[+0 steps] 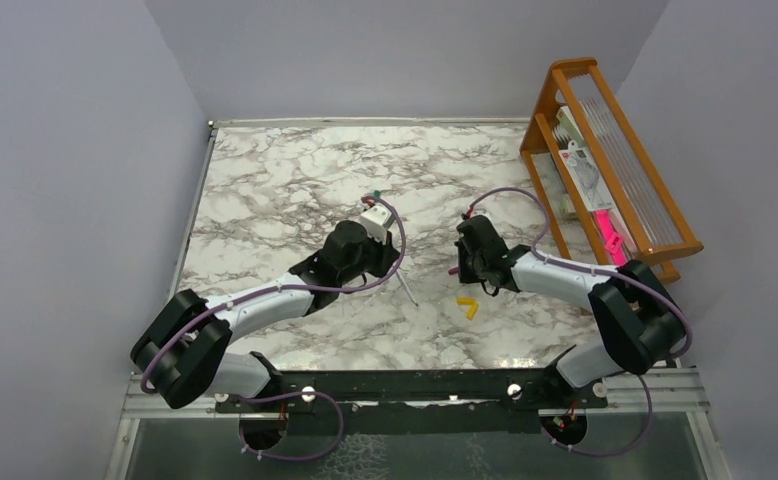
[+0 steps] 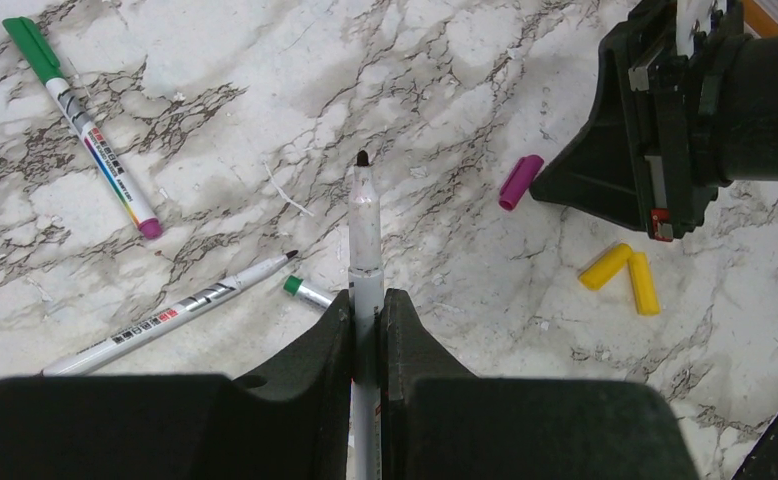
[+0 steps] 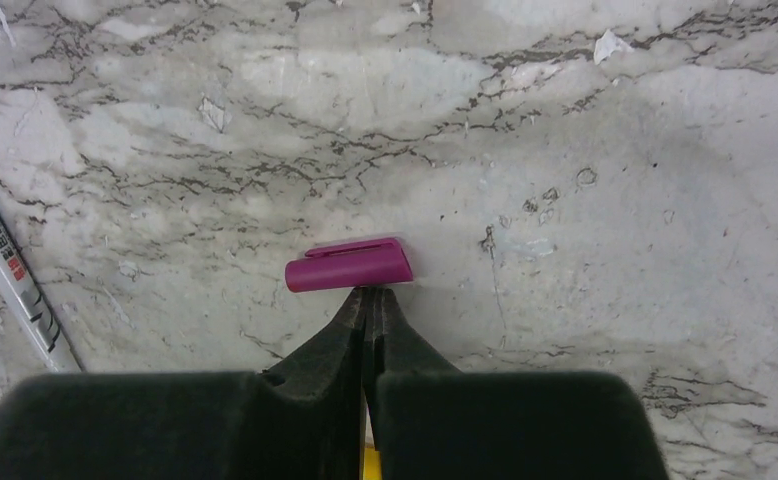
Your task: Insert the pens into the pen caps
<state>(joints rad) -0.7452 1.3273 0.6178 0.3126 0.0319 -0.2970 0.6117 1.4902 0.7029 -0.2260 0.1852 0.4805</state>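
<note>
- While clamped in the left jaws, narrow and tight on the barrel: held pen (image 2: 365, 225), silvery-grey, uncapped, dark tip pointing away from the wrist, over the middle of the worktop (image 1: 265, 180).
- Right jaws: pressed together, nothing between the tips, poised just beside the magenta cap (image 3: 349, 268); contact with it not clear.
- Magenta cap: on its side, right of the worktop's middle, apart from the held pen's tip.
- Yellow caps (image 2: 605, 267): two, ends meeting in a V, lying toward the near edge from the magenta cap.
- Green-capped pen (image 2: 85, 130): flat on the worktop, magenta plug at its other end, toward the far edge from the left jaws.
- Uncapped pen (image 2: 165, 318): flat, dark tip bare, printed barrel, near the left jaws.
- Green-ended pen (image 2: 308, 292): short stub in view only, the rest hidden behind the left jaws.
- Wooden rack (image 1: 605, 150): at the far right corner, along the right edge.
</note>
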